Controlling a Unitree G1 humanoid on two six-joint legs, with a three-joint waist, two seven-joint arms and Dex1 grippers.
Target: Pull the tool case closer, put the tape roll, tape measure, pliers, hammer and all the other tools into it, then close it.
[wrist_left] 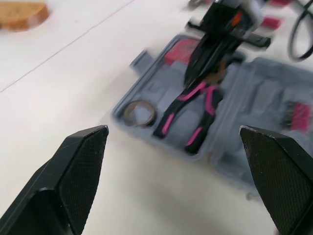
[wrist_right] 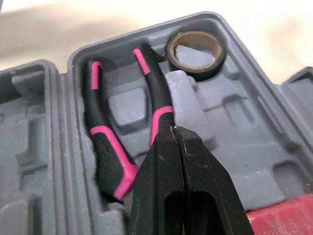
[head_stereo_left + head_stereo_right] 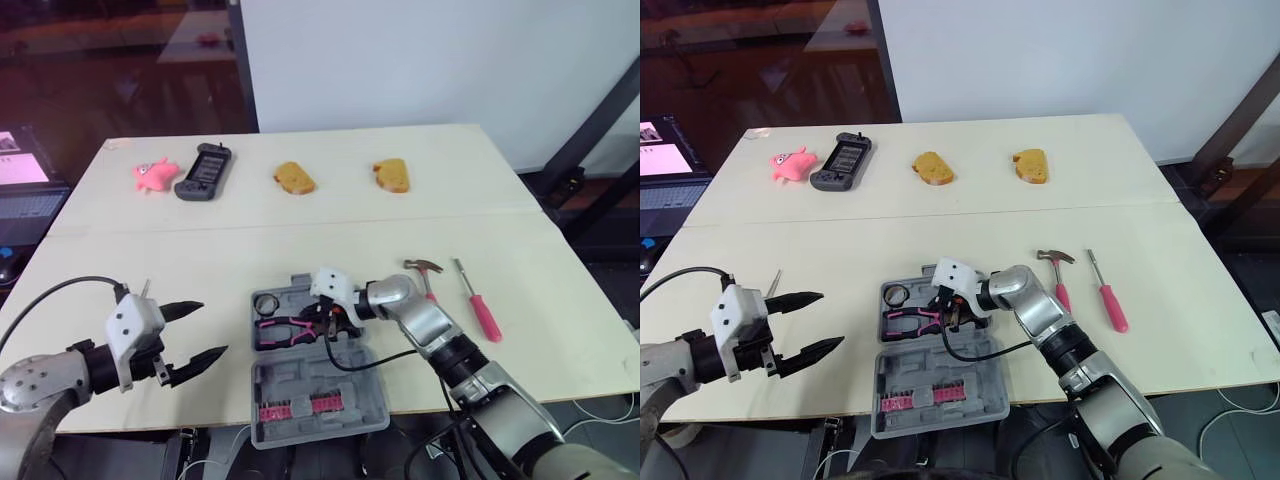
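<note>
The grey tool case lies open near the table's front edge. In its tray are a tape roll and pink-and-black pliers; a red item shows at the tray's edge, too little of it to identify. My right gripper is shut, its tips down over the pliers' head. A pink-handled hammer and a pink screwdriver lie on the table to the right of the case. My left gripper hovers open to the left of the case, holding nothing.
At the far side of the table sit a pink toy, a dark handheld game console and two pieces of bread. A strip of pink bits sits in the case lid. A seam crosses the tabletop.
</note>
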